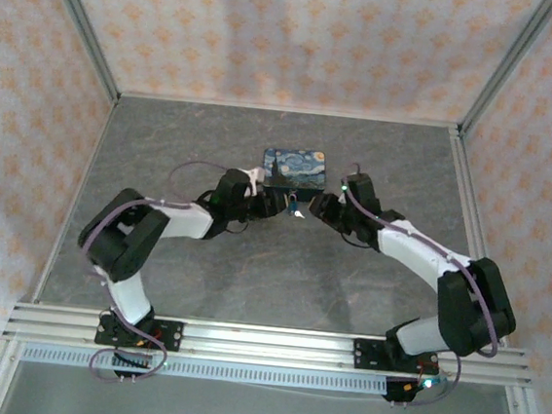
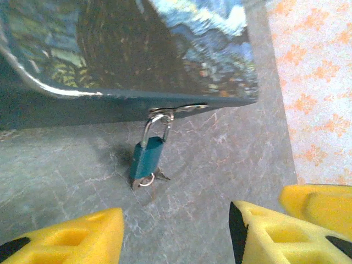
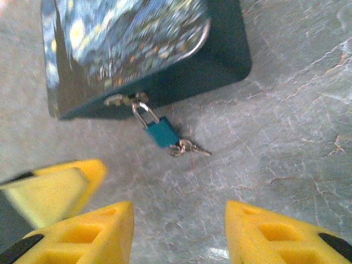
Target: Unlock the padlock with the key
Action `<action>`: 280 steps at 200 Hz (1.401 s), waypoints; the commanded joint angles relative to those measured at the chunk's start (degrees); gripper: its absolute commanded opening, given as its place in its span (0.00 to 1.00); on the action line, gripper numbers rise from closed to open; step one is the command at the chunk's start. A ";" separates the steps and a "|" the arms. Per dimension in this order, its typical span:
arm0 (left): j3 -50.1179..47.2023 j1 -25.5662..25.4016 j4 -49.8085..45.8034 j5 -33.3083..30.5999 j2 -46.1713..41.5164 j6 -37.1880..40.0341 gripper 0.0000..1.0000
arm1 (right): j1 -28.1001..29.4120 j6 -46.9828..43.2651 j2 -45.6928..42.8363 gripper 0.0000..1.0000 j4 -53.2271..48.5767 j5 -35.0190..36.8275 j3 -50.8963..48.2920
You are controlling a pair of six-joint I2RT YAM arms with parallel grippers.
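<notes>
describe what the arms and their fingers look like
The left arm and right arm have white links between black joints, with lilac cables looping alongside. Fingers are chunky yellow wedges with recesses and black patches. A green light glows on the right arm.

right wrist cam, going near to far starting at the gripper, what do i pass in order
right gripper, yellow-tipped and open → small silvery metal key lying on the grey table → teal padlock, its shackle hooked through the hasp → dark blue starry-print tin
</notes>
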 commanded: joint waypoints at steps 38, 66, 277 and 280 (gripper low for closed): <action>1.99 0.84 -23.17 -14.56 -13.73 5.37 0.61 | 11.74 -9.12 11.38 0.48 -6.49 20.53 10.50; 5.05 2.26 -30.23 -15.53 -14.78 5.29 0.62 | 14.11 -8.72 18.57 0.51 -7.95 25.58 16.32; 2.42 8.63 -31.51 -11.33 -17.70 3.62 0.61 | 18.73 -9.79 38.28 0.24 -19.21 41.92 34.22; 2.45 8.65 -31.51 -11.32 -17.63 3.62 0.61 | 18.73 -9.79 38.24 0.24 -19.10 41.80 34.04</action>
